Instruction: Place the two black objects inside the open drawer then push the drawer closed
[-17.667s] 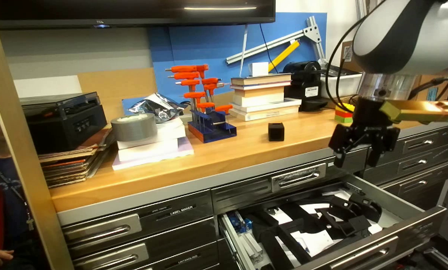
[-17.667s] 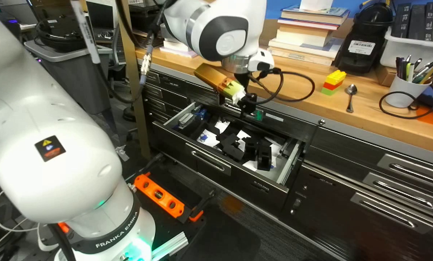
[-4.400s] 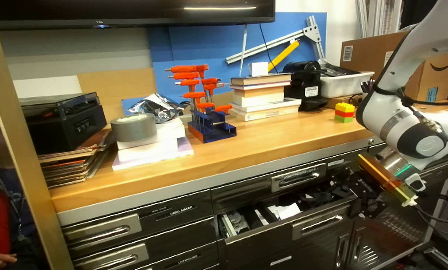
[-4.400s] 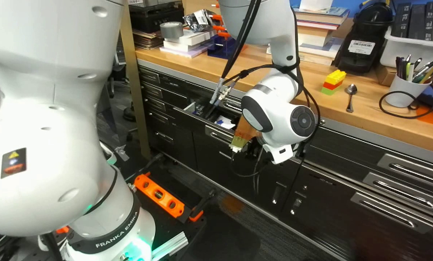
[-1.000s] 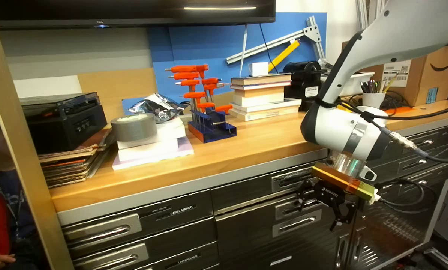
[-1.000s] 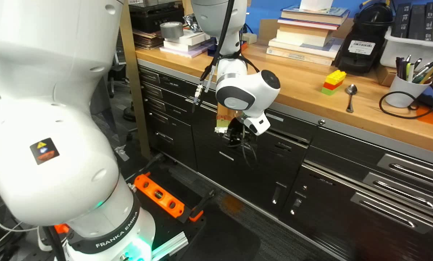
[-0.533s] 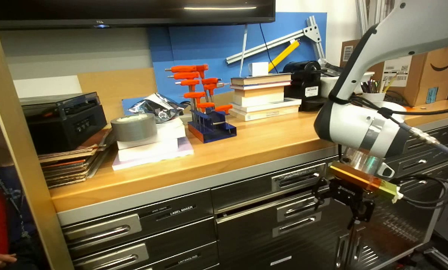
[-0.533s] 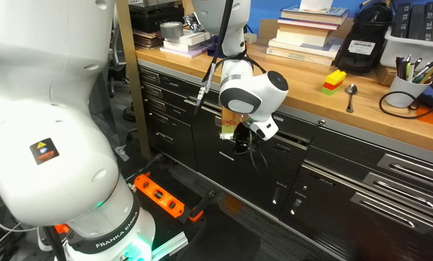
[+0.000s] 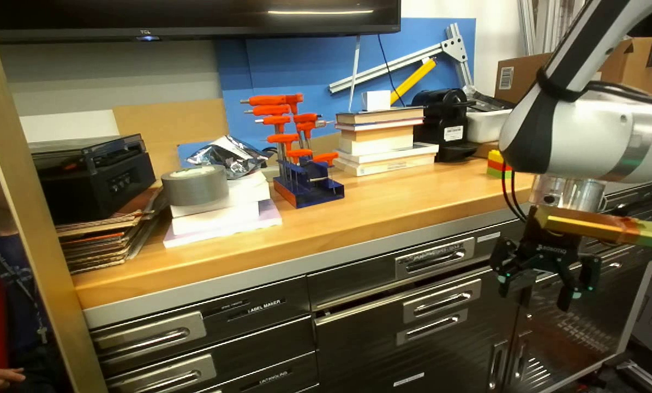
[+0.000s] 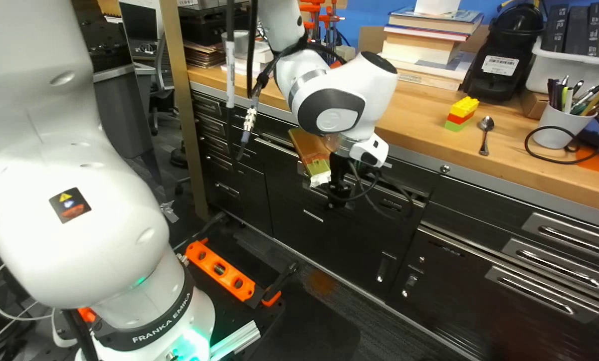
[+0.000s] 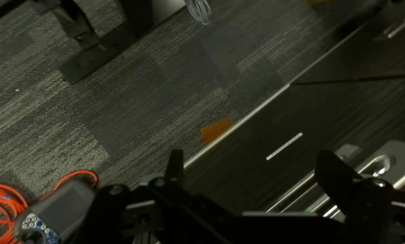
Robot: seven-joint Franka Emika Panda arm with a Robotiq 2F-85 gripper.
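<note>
The wide grey metal drawer [image 9: 443,300] is almost shut in both exterior views. A narrow dark gap runs along its top edge, also at its front [image 10: 392,205]. The two black blocks are not in view; the inside of the drawer is hidden. My gripper [image 9: 538,297] hangs in front of the cabinet, right of the drawer's bar handle in that view and apart from it. In an exterior view the gripper [image 10: 338,193] is partly hidden by its mount. In the wrist view the gripper [image 11: 249,156] has its fingers wide apart with nothing between them.
The wooden counter edge [image 9: 304,245] runs above the drawers. On it stand a hex-key rack [image 9: 309,188], a book stack [image 9: 380,142], a black device [image 9: 440,125], toy bricks [image 10: 462,114], a spoon [image 10: 485,133] and a pen cup [image 10: 557,125]. A narrower drawer [image 9: 435,259] sits just above.
Over seconds the drawer went from wide open to nearly shut; its gap widened slightly lately. The block once on the counter is gone. My gripper has drawn back from the drawer front and turned.
</note>
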